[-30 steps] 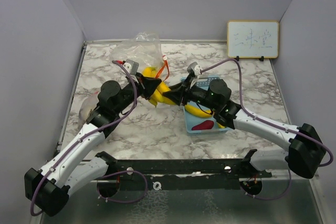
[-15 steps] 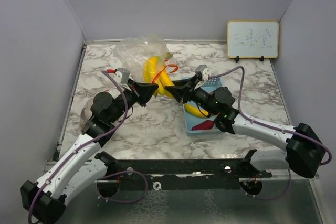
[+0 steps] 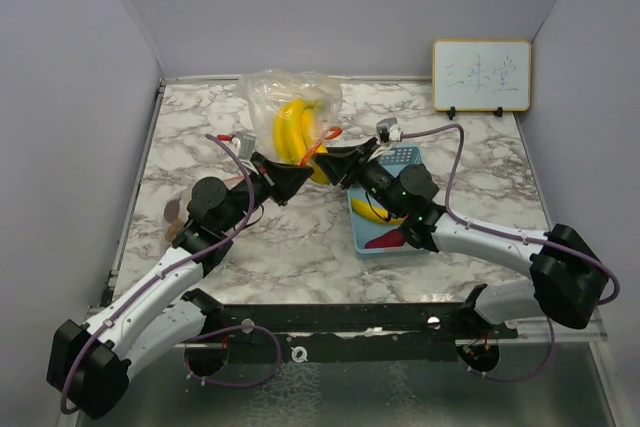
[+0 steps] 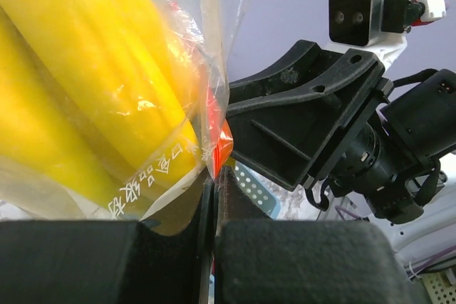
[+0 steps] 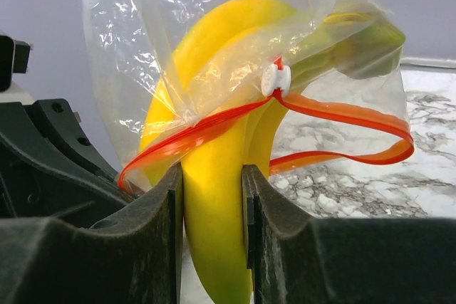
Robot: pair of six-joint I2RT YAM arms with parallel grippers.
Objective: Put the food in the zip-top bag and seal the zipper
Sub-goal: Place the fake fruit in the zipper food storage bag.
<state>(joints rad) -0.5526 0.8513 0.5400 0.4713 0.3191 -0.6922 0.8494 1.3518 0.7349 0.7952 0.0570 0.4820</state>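
A clear zip-top bag [image 3: 292, 107] with an orange zipper track is held upside down above the table's back middle. A yellow banana bunch [image 3: 291, 130] sits partly inside it. My left gripper [image 3: 287, 173] is shut on the bag's edge by the orange zipper [image 4: 216, 149]; the bananas [image 4: 85, 83] show through the plastic. My right gripper [image 3: 337, 161] is shut on one banana [image 5: 212, 233] whose lower end sticks out of the bag's mouth [image 5: 235, 69]. The zipper track [image 5: 335, 115] loops open around the bananas, with its white slider [image 5: 276, 80] near the top.
A light-blue basket [image 3: 365, 236] lies right of centre with a yellow banana [image 3: 372, 212] and a magenta piece [image 3: 386, 240] in it. Small dark and brownish pieces [image 3: 174, 211] lie at the left beside my left arm. A whiteboard [image 3: 481, 75] stands at the back right.
My right gripper has lifted the bag and bananas up and toward the back. The bag now is held upside down with more of the bananas inside it.
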